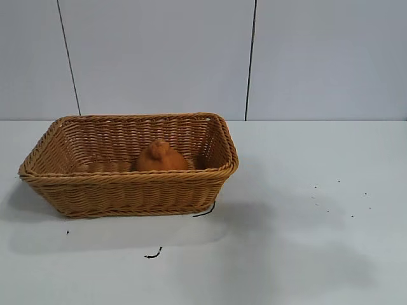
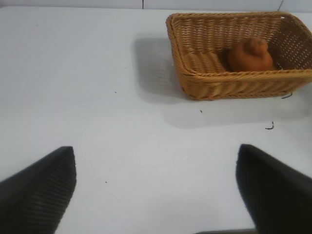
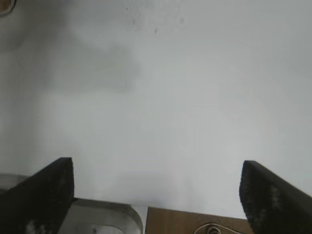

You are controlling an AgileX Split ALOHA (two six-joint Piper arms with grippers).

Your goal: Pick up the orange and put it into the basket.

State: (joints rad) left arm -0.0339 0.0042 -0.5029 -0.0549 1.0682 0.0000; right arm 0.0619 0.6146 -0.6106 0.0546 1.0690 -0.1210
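The orange [image 1: 159, 158] lies inside the wicker basket [image 1: 127, 187], near its front wall, knobby bump up. Both also show in the left wrist view: the orange [image 2: 250, 56] sits in the basket [image 2: 229, 84], far from my left gripper [image 2: 156, 161]. The left gripper is open and empty over bare table. My right gripper [image 3: 157, 168] is open and empty over bare table, with no orange and only a bit of the basket in its view. Neither arm shows in the exterior view.
The white table [image 1: 305, 241] carries small dark marks in front of the basket [image 1: 152, 254] and specks at the right [image 1: 337, 197]. A white panelled wall [image 1: 191, 57] stands behind. A metal and brown edge [image 3: 185, 222] lies under the right gripper.
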